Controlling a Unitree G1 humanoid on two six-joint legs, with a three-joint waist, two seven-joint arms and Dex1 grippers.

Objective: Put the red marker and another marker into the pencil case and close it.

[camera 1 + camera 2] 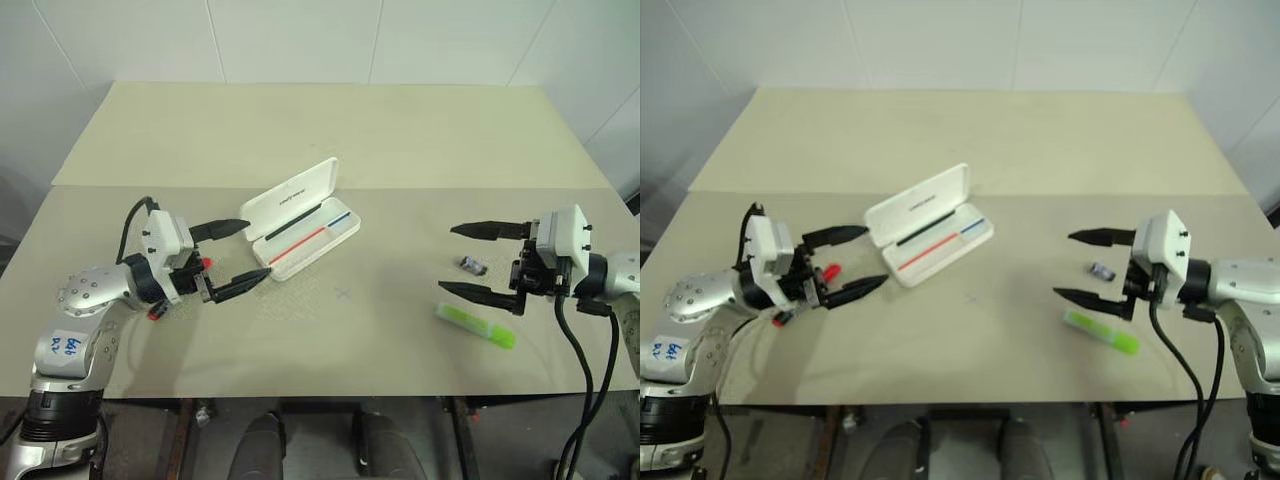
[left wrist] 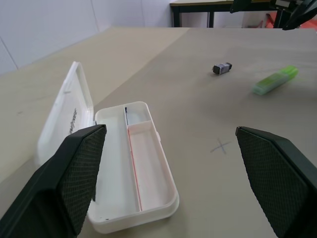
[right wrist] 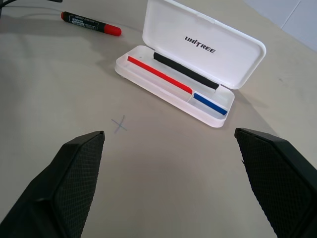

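The white pencil case point(image 1: 290, 198) lies open left of the table's middle, lid tilted back, with thin red, blue and black lines in its tray. Just to its left my left gripper point(image 1: 258, 248) hovers open and holds nothing. The red marker point(image 3: 90, 24) lies on the table under that gripper, and its red cap point(image 1: 828, 272) peeks out between the fingers. At the right lies the lime-green highlighter point(image 1: 475, 325). My right gripper point(image 1: 446, 258) hangs open and empty just above and beside it, pointing towards the case.
A small dark grey bit point(image 1: 472, 265) lies between the right gripper's fingers as seen from the head. A faint pencilled cross point(image 1: 344, 293) marks the beige table point(image 1: 350, 140) between the case and the highlighter. White walls stand beyond the table's far edge.
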